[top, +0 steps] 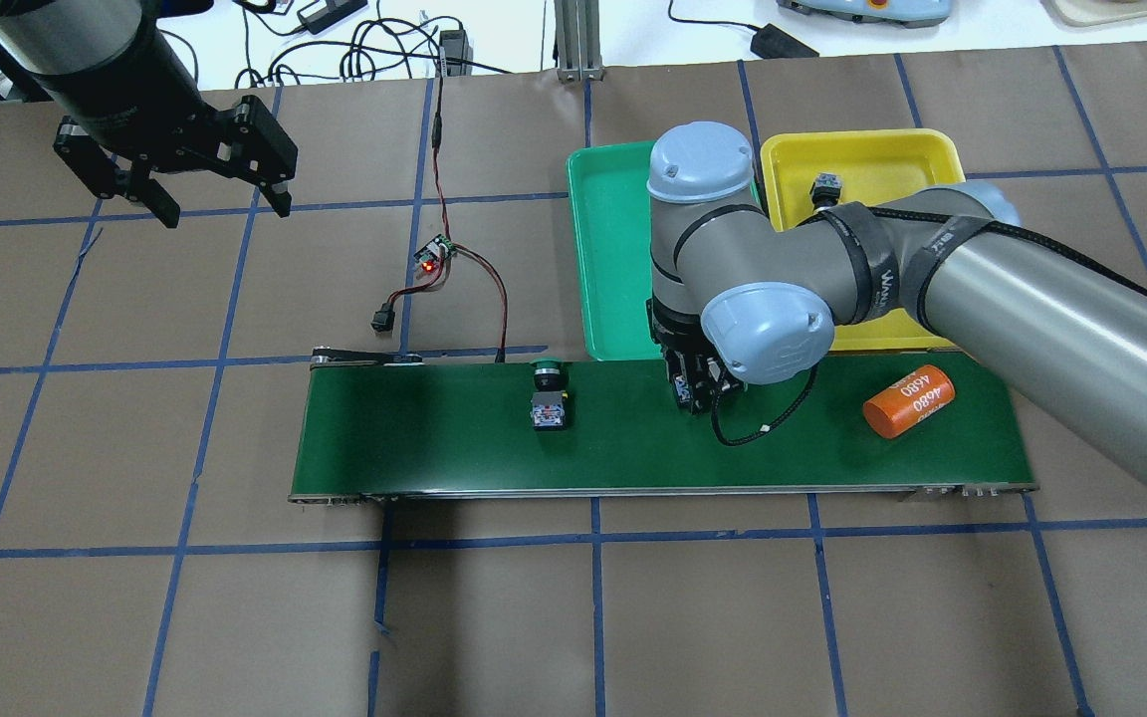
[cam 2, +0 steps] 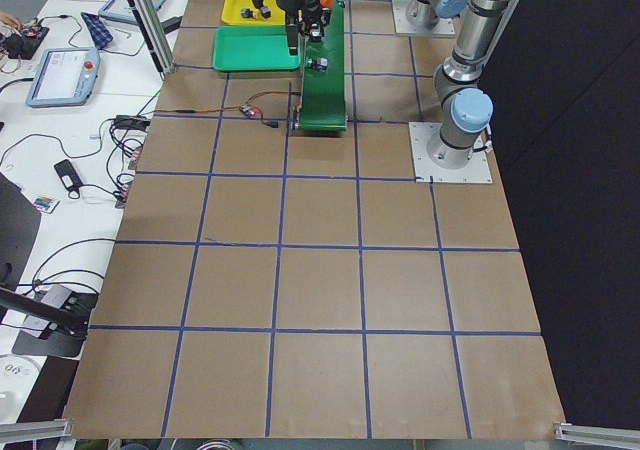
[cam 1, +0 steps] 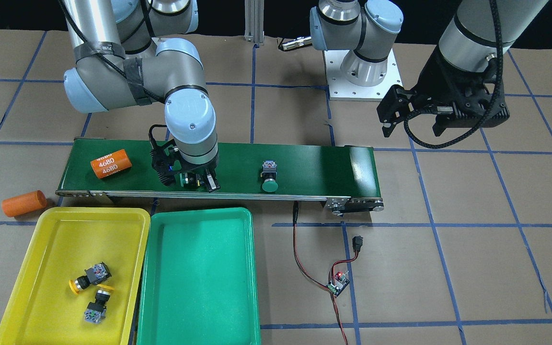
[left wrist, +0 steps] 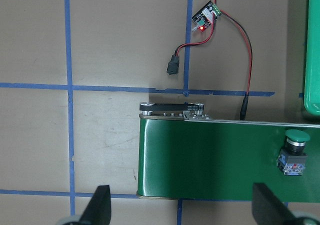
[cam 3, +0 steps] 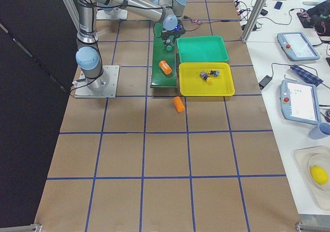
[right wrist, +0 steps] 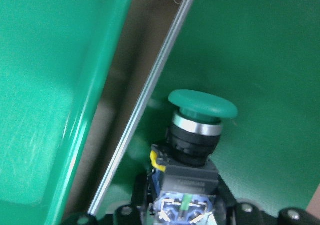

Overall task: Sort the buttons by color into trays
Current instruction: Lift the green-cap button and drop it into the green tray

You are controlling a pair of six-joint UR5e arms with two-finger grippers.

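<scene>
While the right gripper is down at the conveyor belt, its fingers are closed in on the switch body of a gripped green button. The cap points along the belt toward the orange cylinder on it. Whether it's touching the belt, I can't tell.

Switching to the front-facing view, a loose green button lies on the belt at three o'clock of that gripper, well apart, cap toward the trays. At nine o'clock of the gripper, an orange cylinder marked 4680 rests on the belt. Another orange cylinder lies off the belt, on the table at eleven o'clock of the yellow tray.

Inside that tray sits one yellow button and, close at five o'clock of it, the other yellow button, both on their sides. The green tray sits just beside, at three o'clock.

Up at one o'clock of the belt's end, the left gripper hangs above the table, jaws spread wide, holding nothing.
</scene>
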